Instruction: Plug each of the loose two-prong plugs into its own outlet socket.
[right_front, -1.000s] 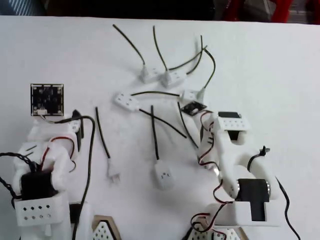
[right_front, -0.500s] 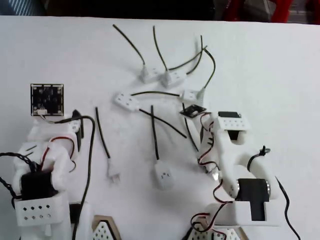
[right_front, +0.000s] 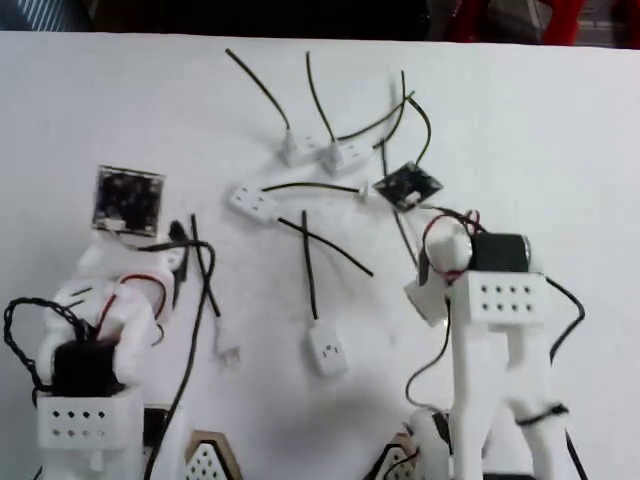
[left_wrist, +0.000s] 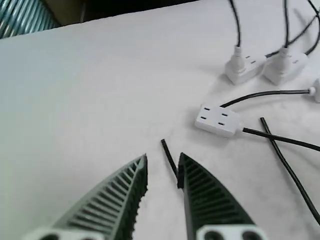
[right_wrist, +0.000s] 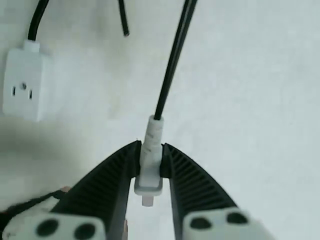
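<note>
Plug (right_wrist: 149, 172), white on a black cord, is clamped in my right gripper (right_wrist: 151, 146) right of and a little below the overhead frame's middle, lying front-back with its cord end toward the far side of the table, while my left gripper (left_wrist: 162, 157) hangs open at left.

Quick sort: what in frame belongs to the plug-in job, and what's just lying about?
Job:
- plug, clamped in right claw
- loose plug
- single socket
- double socket
- two far sockets, plugs seemingly in
- left claw, open

Lying about:
- brown-rimmed piece at near edge
- red object behind the table
</note>
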